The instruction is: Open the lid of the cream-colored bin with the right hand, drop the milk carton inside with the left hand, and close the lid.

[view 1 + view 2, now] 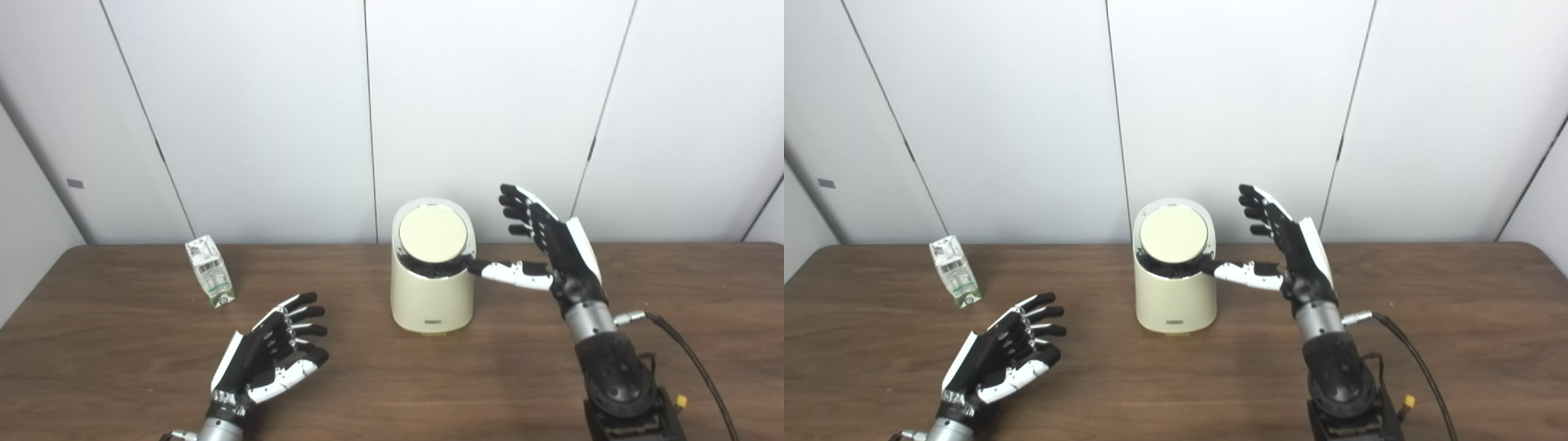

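A cream-colored bin [432, 294] stands mid-table, its round lid [432, 235] shut, with a glossy dark band in front of it. My right hand [548, 248] is open just right of the bin, fingers raised, thumb stretched left in front of the bin's rim. A small white and green milk carton [210, 271] stands at the back left, slightly tilted. My left hand [272, 352] hovers open near the front left, palm turned inward, well apart from the carton.
The brown wooden table [392, 392] runs up to a white panelled wall. A black cable [686, 355] trails from my right forearm toward the front right corner.
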{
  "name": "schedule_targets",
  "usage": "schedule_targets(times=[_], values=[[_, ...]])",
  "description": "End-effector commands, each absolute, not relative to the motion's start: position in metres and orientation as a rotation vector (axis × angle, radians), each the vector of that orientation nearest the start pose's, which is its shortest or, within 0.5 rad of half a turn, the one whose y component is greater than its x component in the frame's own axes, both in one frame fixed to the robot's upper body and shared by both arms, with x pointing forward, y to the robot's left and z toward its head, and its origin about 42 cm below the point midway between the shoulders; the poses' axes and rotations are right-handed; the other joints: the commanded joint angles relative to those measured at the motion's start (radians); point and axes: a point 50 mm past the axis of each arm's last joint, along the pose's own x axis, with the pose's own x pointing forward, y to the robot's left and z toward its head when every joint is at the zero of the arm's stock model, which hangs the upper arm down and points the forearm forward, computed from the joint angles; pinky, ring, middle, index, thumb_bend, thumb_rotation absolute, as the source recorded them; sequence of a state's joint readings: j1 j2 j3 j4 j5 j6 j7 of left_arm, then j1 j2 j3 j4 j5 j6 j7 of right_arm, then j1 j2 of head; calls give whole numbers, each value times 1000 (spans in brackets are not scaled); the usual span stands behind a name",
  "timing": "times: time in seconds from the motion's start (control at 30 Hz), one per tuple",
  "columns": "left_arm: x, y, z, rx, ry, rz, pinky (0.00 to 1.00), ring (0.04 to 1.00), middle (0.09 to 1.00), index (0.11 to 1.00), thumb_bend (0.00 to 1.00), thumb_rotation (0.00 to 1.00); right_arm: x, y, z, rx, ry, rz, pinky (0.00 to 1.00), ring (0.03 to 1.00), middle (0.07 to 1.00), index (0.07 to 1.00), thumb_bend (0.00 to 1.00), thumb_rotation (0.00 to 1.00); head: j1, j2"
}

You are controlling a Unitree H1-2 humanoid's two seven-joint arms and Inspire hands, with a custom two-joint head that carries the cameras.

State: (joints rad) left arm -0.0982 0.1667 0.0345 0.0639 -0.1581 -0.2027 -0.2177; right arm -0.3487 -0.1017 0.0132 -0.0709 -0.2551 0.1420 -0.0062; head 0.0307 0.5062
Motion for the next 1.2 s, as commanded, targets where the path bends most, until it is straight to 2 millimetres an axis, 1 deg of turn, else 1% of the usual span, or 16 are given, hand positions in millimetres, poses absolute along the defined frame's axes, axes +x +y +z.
schedule_targets(times=[0.0,0.13,0.23,0.33,0.53,0.67,0.8,1.0,1.07,1.17], values=[[322,259,148,36,-325,-212,561,696,791,860,703,211,376,-218,243,-331,-419,16,778,865,895,899,753,246,1,1],[323,259,149,43,-329,-208,556,691,789,859,699,203,361,-229,225,-358,-392,32,783,869,885,894,795,296,-1,2],[323,260,149,42,-329,-208,551,689,788,860,704,210,355,-230,220,-377,-384,36,779,852,871,886,813,294,-3,1],[323,259,149,31,-325,-211,554,692,791,859,698,190,357,-226,226,-410,-393,39,762,842,869,886,823,306,-3,1],[325,258,147,41,-327,-207,543,683,782,853,716,219,368,-219,242,-454,-396,55,751,850,884,901,834,316,-3,-4],[325,256,147,35,-326,-213,546,686,786,857,693,185,375,-214,250,-475,-394,65,745,851,880,894,818,297,2,-6],[324,256,146,36,-322,-212,552,691,788,860,696,193,383,-206,259,-487,-381,70,743,849,878,891,814,284,2,-6],[324,256,146,37,-323,-215,557,694,794,864,683,193,403,-198,270,-527,-376,86,783,878,891,915,835,271,-1,-8],[324,256,146,32,-320,-215,554,693,791,862,695,197,409,-195,273,-561,-385,90,775,882,896,927,841,287,-1,-9],[324,256,145,34,-320,-217,553,693,788,860,703,209,417,-190,280,-596,-395,96,697,862,896,927,841,293,-1,-10]])
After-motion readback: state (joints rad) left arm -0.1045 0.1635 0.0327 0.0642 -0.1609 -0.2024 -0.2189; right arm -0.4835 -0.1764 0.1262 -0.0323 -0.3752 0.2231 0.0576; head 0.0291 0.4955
